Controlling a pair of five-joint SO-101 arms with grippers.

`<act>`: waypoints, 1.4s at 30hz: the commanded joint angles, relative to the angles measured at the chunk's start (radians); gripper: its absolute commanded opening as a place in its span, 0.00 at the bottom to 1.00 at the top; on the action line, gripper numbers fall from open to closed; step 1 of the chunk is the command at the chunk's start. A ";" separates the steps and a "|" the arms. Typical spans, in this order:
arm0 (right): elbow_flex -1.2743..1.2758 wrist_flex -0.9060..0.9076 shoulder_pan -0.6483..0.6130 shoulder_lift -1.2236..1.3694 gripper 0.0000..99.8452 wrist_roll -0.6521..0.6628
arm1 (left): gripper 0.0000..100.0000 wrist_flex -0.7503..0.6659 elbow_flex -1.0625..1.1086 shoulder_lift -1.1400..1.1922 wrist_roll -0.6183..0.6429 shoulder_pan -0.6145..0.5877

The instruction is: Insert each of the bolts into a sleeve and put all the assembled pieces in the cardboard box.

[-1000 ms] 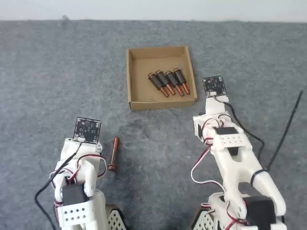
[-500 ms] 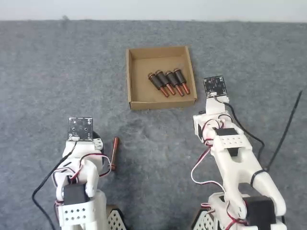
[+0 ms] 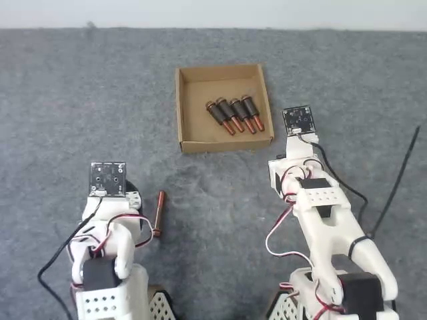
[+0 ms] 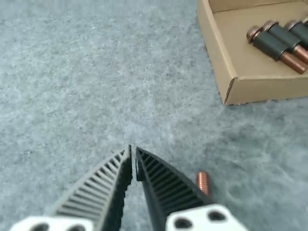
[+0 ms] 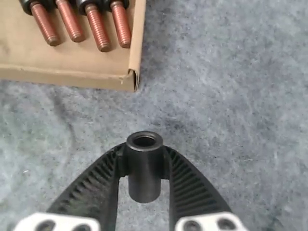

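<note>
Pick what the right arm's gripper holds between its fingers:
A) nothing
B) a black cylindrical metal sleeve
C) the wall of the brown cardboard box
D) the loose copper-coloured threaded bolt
B: in the right wrist view the right gripper is shut on the black cylindrical metal sleeve, whose hollow end faces the camera, with a ribbed finger pressed against each side.

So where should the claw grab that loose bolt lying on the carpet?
Grab the bolt around the middle of its shaft, coming straight down from above. It lies flat on the carpet, long and thin, so the left claw can pinch across it.
</note>
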 commanded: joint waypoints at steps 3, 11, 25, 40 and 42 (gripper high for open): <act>-0.009 -0.024 0.012 -0.001 0.01 0.048 | 0.01 -0.005 -0.203 0.308 0.000 0.011; -0.008 -0.022 0.013 -0.001 0.01 0.055 | 0.01 0.002 -0.328 0.698 -0.002 0.150; -0.008 -0.022 0.013 -0.001 0.01 0.057 | 0.01 -0.017 -0.578 1.249 0.005 0.206; -0.008 -0.022 0.013 -0.001 0.01 0.057 | 0.17 -0.133 -0.542 1.264 0.181 0.299; -0.008 -0.022 0.013 -0.001 0.01 0.057 | 0.17 -0.144 -0.527 1.264 0.181 0.293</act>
